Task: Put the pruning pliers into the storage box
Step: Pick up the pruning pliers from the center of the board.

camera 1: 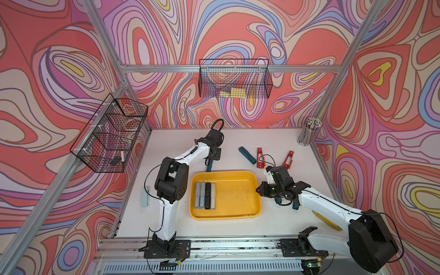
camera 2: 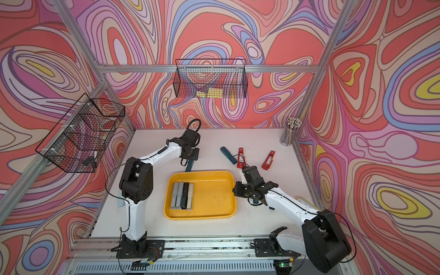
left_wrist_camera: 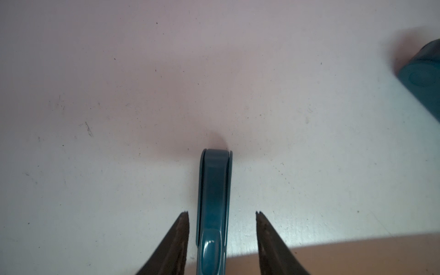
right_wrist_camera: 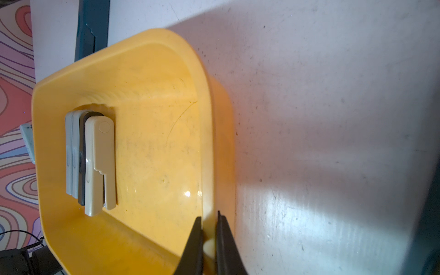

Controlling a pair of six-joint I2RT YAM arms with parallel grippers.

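Left tool (left_wrist_camera: 222, 214) open astride teal pliers (camera 1: 209, 167), long axis along the jaw gap, just above box (camera 1: 238, 172) upper-left corner; right tool (right_wrist_camera: 209, 215) pinches box rim.

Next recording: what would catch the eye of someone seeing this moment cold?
The yellow storage box sits mid-table, with four pruning pliers lined up side by side at its left end. The right gripper pinches the box's right rim. The left gripper hangs open astride a teal plier lying by the box's far rim.
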